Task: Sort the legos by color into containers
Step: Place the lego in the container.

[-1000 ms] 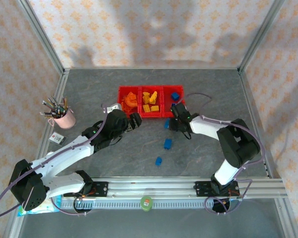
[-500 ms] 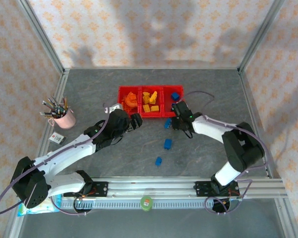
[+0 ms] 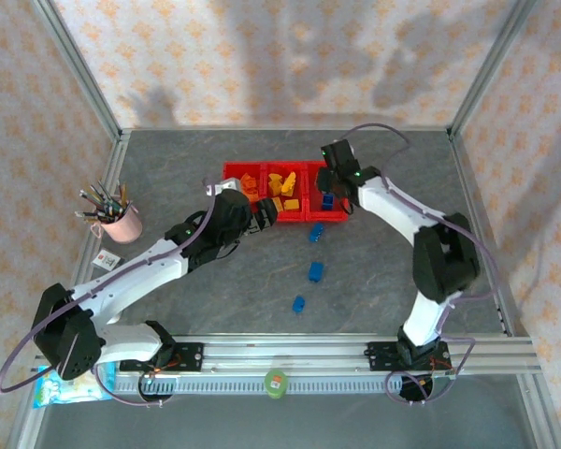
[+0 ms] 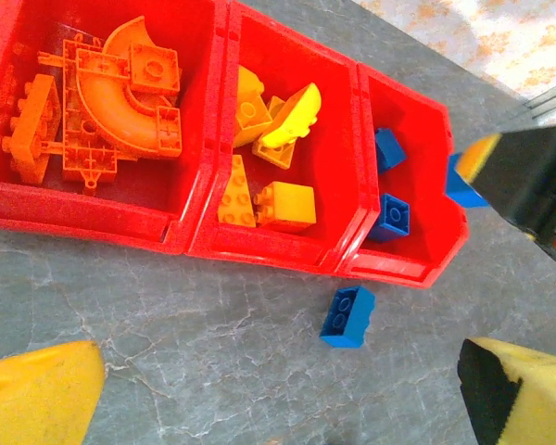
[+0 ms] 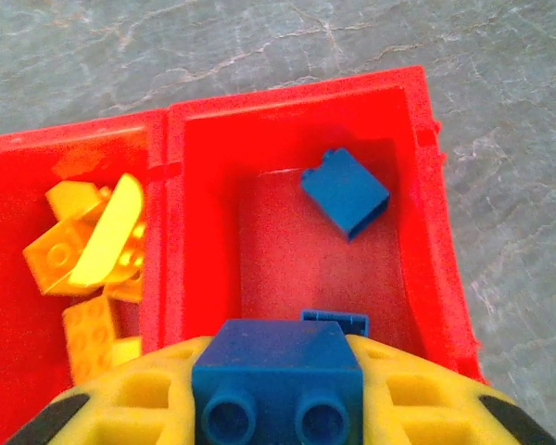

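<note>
Right gripper [image 3: 329, 194]: fingers [image 5: 417, 399] clamped on the held blue brick [image 5: 278, 375], with two studs facing the wrist cam. In the top view it hangs over the right-end bin [image 5: 287, 100] of the red bin row [image 4: 74, 218]. The brick sits well above the bin floor.

Bin contents:
- Right-end bin: binned blue bricks, one lying tilted toward the far side [image 5: 345, 193], another partly hidden behind the held one.
- Middle bin [image 4: 296, 264]: yellow bricks [image 4: 287, 206], several piled up, one with a curved face on top.
- Left bin [image 4: 0, 56]: orange pieces [image 4: 120, 88], including a curved one.

Loose blue bricks are on the bench [image 3: 383, 281], three of them in the top view:
- one just in front of the right-end bin [image 3: 315, 233], apart from its wall
- one nearer the arm bases [image 3: 315, 271]
- one nearer still [image 3: 298, 304]

Left gripper [image 3: 262, 213]: sits at the front of the bin row, around the left/middle bins. Its fingers [image 4: 37, 394] are wide apart, with bare bench between them.

Pink cup of pens [image 3: 120, 223] is well apart, on the left side of the bench.
</note>
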Available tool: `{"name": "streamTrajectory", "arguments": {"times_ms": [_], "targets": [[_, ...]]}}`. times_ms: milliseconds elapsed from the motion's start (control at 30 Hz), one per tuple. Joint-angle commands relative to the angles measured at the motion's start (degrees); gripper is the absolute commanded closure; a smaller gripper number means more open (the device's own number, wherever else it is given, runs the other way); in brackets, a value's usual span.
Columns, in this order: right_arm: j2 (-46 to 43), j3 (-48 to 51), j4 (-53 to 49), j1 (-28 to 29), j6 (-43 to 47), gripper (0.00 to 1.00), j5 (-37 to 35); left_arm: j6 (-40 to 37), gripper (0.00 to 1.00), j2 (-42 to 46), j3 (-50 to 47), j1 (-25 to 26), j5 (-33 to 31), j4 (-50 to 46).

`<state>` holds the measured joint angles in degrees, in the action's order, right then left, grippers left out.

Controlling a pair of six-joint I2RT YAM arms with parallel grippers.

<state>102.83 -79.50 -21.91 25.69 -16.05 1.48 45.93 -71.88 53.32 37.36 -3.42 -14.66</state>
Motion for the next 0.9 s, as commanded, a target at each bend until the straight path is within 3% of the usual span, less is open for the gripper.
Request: {"name": "streamTrajectory", "arguments": {"times_ms": [0, 167, 300, 400, 533, 867], "targets": [[6.45, -7.00, -2.41, -0.55, -0.10, 0.72, -0.56, -1.90, 0.01, -1.04, 1.70, -1.36, -0.45, 1.12], [13.61, -14.82, -4.54, -1.64, -0.18, 0.67, -2.36, -2.23, 0.01, -1.02, 1.70, -2.42, -0.18, 1.17], [13.20, -16.86, -4.12, -1.96, -0.52, 0.53, 0.38, -2.60, 0.01, -0.66, 1.66, -2.74, -0.18, 0.64], [11.06, -16.41, -3.93, -1.96, -0.32, 0.50, 2.03, -2.94, 0.01, -0.38, 2.05, -2.82, -0.44, -0.24], [6.81, -11.96, -4.62, -1.55, 0.27, 0.47, 4.34, -2.95, 0.01, 0.72, 1.50, -2.80, -0.45, -1.11], [-6.98, 11.62, -1.80, 4.42, -5.20, 0.36, 1.34, -0.49, 0.01, 2.82, -3.46, -1.48, 1.11, -0.26]]}}
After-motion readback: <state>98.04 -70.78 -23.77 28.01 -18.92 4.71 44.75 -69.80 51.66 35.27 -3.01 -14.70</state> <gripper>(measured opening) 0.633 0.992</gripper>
